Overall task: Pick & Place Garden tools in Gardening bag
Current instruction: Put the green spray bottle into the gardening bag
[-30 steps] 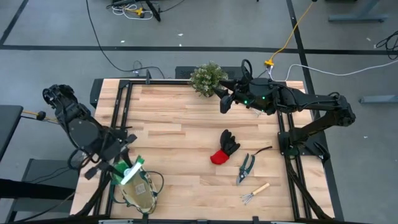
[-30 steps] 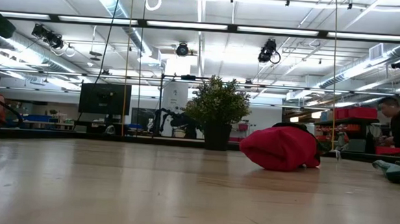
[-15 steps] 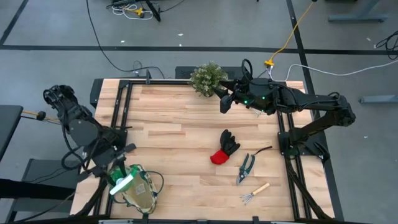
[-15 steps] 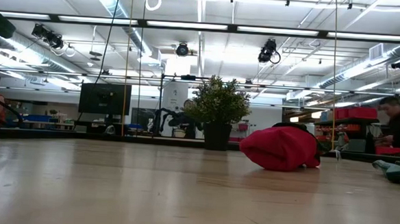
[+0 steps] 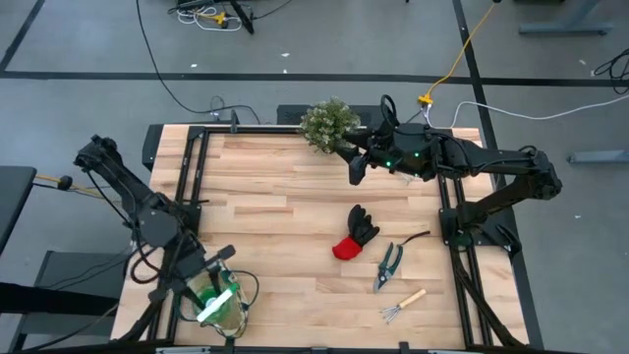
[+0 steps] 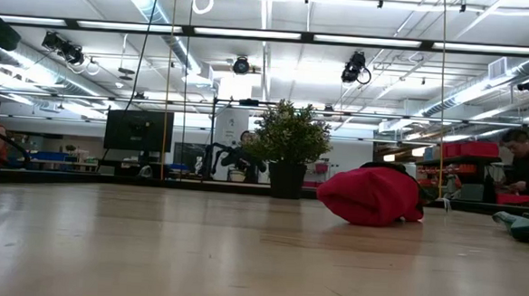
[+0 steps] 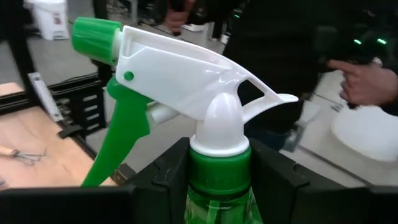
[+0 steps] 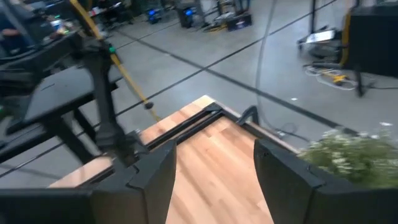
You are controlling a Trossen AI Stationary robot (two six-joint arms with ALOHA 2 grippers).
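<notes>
— Spray bottle (image 7: 214, 130): where do you see it right now?

— You'll find it clamped in the left tool (image 5: 208, 298), whose fingers (image 7: 273, 186) press the green neck from both sides in the left wrist view. From above, the bottle is directly over the tan gardening bag (image 5: 236, 313) at the near left corner of the counter (image 5: 285, 211), its white trigger head over the bag's mouth. I can't tell whether it touches the bag's inside.

— And your right tool?

— Your right tool (image 5: 356, 164) hangs over the far side of the counter, just beside the potted plant (image 5: 326, 122). Its fingers (image 8: 155, 180) stand apart with nothing between them; only bare wood shows in the gap.

— What lies loose on the counter?

— You have the black-and-red glove (image 5: 356, 234) near the middle, red cuff toward the near edge. The pruning shears (image 5: 389, 264) lie just beside it on the right. One wooden-handled mini rake (image 5: 403, 303) sits nearer the front edge, apart from the shears. A thin dark tool (image 5: 415, 238) lies beyond the shears; you can't make out what it is from above.

— Anything from the low camera?

— You see the glove's red cuff as a mound on the wood, the plant behind it, and a person (image 6: 528, 166) at the right edge of the room beyond.
</notes>
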